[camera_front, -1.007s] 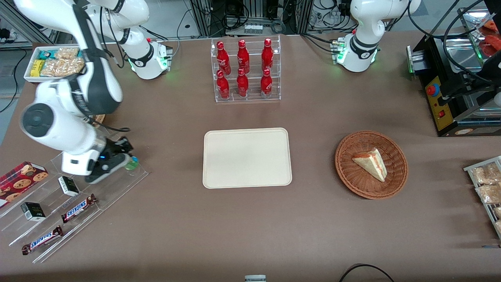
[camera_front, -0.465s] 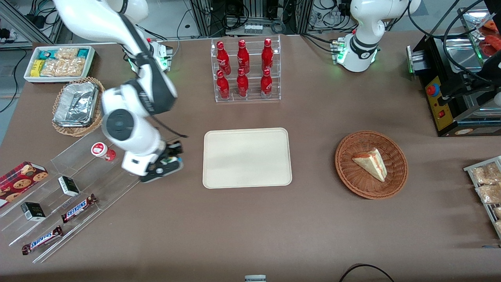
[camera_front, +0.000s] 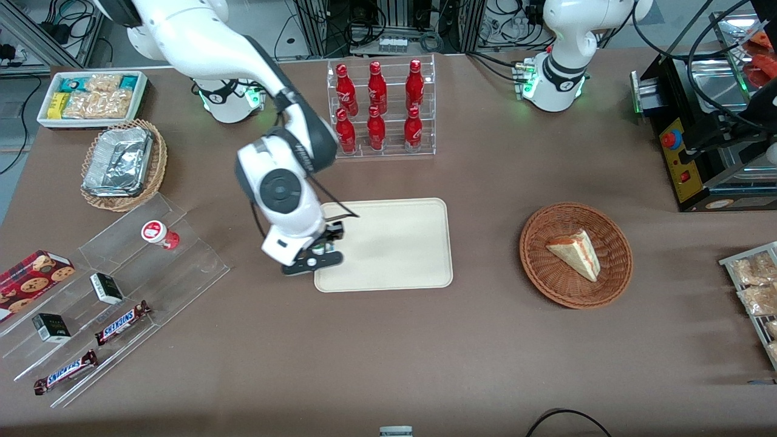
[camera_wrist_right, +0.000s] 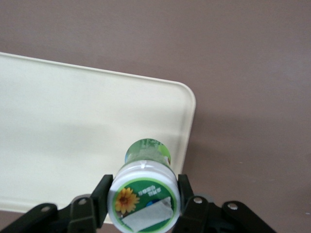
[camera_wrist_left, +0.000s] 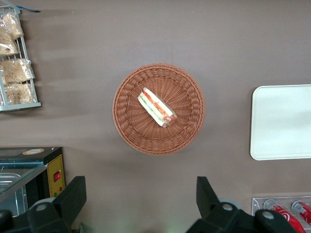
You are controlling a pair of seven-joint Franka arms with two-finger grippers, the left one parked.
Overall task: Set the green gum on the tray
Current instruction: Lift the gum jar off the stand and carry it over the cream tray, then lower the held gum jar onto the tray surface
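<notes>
My right gripper (camera_front: 320, 247) (camera_wrist_right: 143, 198) is shut on the green gum (camera_wrist_right: 144, 187), a small green container with a white lid bearing a green and yellow flower mark. Both black fingers (camera_wrist_right: 99, 196) press against the lid's sides. In the wrist view the gum hangs above the tray (camera_wrist_right: 73, 131), close to one rounded corner. In the front view the gripper is over the edge of the cream tray (camera_front: 394, 243) nearest the working arm's end, and only a sliver of the green gum (camera_front: 318, 248) shows.
A red-marked gum container (camera_front: 157, 233) stands on a clear acrylic shelf (camera_front: 121, 285) with candy bars and small boxes. A rack of red bottles (camera_front: 379, 109) stands farther from the camera than the tray. A wicker basket with a sandwich (camera_front: 575, 255) lies toward the parked arm's end.
The right arm has carried the green gum from the acrylic shelf across the table to the tray's edge. The red-marked container came into view as the arm left.
</notes>
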